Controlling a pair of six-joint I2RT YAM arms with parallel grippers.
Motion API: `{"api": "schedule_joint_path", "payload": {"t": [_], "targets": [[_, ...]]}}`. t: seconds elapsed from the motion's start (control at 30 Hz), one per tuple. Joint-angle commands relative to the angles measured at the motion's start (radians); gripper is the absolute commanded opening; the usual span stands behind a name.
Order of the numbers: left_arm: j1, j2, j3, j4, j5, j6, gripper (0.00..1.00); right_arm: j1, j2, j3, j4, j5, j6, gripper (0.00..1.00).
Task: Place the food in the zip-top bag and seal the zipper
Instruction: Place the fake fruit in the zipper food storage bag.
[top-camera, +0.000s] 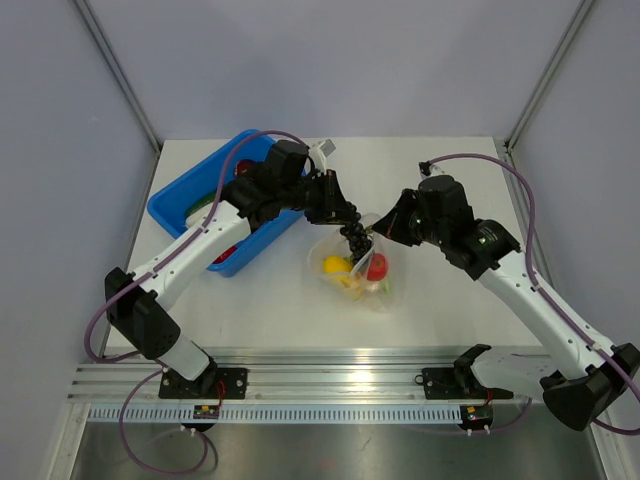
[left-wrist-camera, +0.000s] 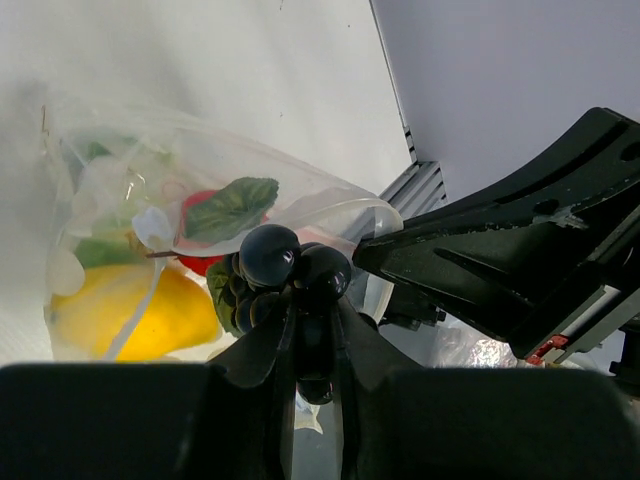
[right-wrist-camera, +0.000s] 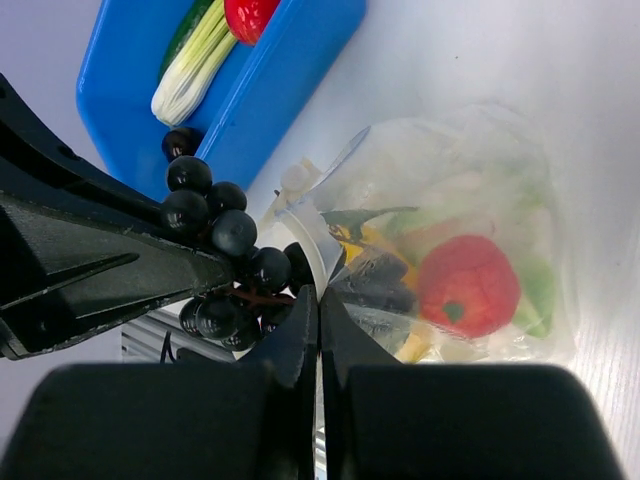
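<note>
The zip-top bag lies at mid-table with its mouth facing the arms. Inside it are a yellow pepper and a red tomato, plus green and dark pieces. My right gripper is shut on the bag's rim and holds the mouth up. My left gripper is shut on a bunch of dark purple grapes, which hangs at the mouth. In the right wrist view the grapes are partly inside the rim. I cannot pick out the zipper strip.
A blue tub stands at the back left. It holds a green-white leek and a red piece. The right arm's black body is close beside my left fingers. Aluminium rails run along the table's near edge.
</note>
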Motion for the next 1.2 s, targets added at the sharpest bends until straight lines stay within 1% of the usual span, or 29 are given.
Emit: {"api": "schedule_joint_path", "payload": {"t": [0.0, 0.2, 0.27, 0.37, 0.4, 0.5, 0.63, 0.8, 1.17], "targets": [[-0.006, -0.017, 0.022, 0.036, 0.04, 0.008, 0.0, 0.007, -0.038, -0.003, 0.041, 0.011, 0.017, 0.0], [-0.009, -0.011, 0.042, -0.056, 0.027, 0.069, 0.0, 0.007, -0.041, -0.01, 0.052, 0.01, 0.023, 0.0], [-0.009, -0.049, 0.03, -0.066, -0.019, 0.081, 0.0, 0.007, -0.044, -0.009, 0.047, 0.011, 0.022, 0.0], [-0.009, -0.157, -0.03, -0.011, -0.065, 0.089, 0.0, 0.007, -0.05, -0.013, 0.043, 0.011, 0.019, 0.0], [-0.009, -0.181, -0.048, 0.037, -0.072, 0.089, 0.0, 0.007, -0.053, -0.015, 0.041, 0.04, 0.02, 0.0], [-0.011, -0.233, -0.094, 0.086, -0.075, 0.092, 0.0, 0.007, -0.064, -0.03, 0.058, 0.042, 0.031, 0.0], [-0.012, -0.246, -0.16, 0.134, -0.044, 0.078, 0.0, 0.007, -0.058, -0.029, 0.058, 0.04, 0.04, 0.0], [-0.021, -0.286, -0.228, 0.251, -0.029, 0.058, 0.0, 0.007, -0.056, -0.044, 0.067, 0.04, 0.051, 0.0], [-0.038, -0.226, -0.219, 0.262, 0.065, 0.104, 0.0, 0.007, -0.035, -0.027, 0.081, 0.03, 0.042, 0.0]]}}
